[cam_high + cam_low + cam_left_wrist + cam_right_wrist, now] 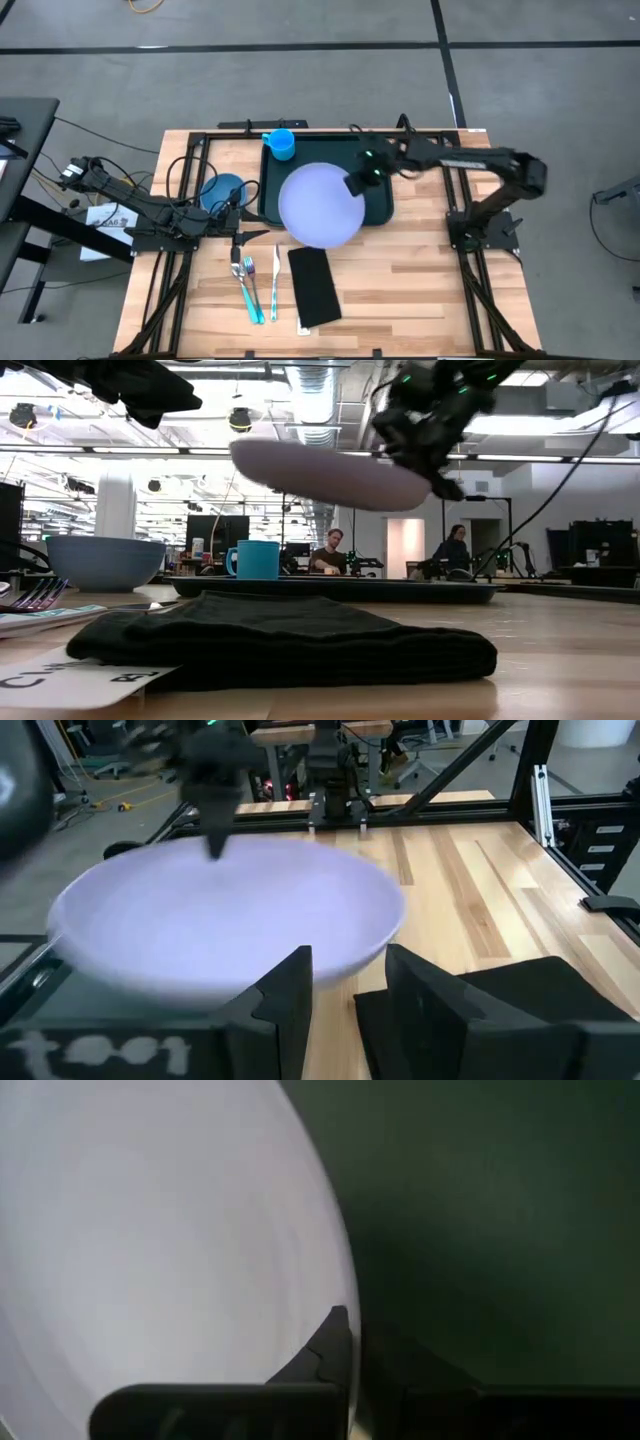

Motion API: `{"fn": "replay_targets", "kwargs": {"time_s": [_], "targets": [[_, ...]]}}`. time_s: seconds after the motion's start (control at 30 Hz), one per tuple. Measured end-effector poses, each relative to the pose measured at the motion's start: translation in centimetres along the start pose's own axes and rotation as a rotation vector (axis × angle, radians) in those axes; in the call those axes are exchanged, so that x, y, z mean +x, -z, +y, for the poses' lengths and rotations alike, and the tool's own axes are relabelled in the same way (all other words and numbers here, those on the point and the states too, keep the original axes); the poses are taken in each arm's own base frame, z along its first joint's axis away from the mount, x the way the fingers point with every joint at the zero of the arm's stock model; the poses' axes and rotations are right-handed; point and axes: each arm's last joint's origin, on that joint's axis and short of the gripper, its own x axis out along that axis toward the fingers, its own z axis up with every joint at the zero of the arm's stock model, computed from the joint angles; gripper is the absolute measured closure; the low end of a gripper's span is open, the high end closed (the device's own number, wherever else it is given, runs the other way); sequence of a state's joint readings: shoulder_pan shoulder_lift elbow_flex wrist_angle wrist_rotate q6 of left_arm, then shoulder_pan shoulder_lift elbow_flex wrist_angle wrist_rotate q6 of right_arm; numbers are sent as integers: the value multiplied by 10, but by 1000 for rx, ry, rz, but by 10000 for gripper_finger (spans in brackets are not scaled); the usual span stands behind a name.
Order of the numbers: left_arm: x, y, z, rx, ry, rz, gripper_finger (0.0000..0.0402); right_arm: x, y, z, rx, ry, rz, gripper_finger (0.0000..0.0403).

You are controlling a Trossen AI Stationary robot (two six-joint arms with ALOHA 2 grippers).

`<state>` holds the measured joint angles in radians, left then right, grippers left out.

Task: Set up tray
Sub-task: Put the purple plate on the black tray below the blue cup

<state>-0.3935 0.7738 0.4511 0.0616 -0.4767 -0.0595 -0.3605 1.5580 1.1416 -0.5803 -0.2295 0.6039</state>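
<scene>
Right tool [357,183] clenched on round pale lavender plate's [318,205] rim, frame centre; lower level, centred inside dark green rectangular plastic tray [383,210] before releasing

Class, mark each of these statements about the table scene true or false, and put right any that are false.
1. The right claw holds the plate by its rim. True.
2. The plate rests flat on the wooden table. False: the low view shows it lifted in the air, above the tray.
3. The blue cup stands on the tray. True.
4. The black napkin lies inside the tray. False: it lies on the table, nearer the front edge.
5. The blue bowl sits on the plate. False: it stands on the table beside the tray, near the left claw.
</scene>
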Motion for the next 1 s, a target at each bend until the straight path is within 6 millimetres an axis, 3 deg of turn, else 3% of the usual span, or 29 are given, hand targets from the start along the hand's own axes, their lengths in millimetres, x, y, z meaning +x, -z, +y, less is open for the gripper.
{"fn": "replay_targets", "kwargs": {"time_s": [0.27,0.47,0.73,1.0], "targets": [[0,0,0,25,-1,2,283,46,-65,-17,-2,26,117,402],[0,0,0,25,0,2,283,68,-100,-27,-3,25,158,402],[0,0,0,25,9,4,283,93,-114,-31,-24,31,205,403],[0,2,0,21,8,16,283,92,-119,-43,-24,70,192,403]]}}
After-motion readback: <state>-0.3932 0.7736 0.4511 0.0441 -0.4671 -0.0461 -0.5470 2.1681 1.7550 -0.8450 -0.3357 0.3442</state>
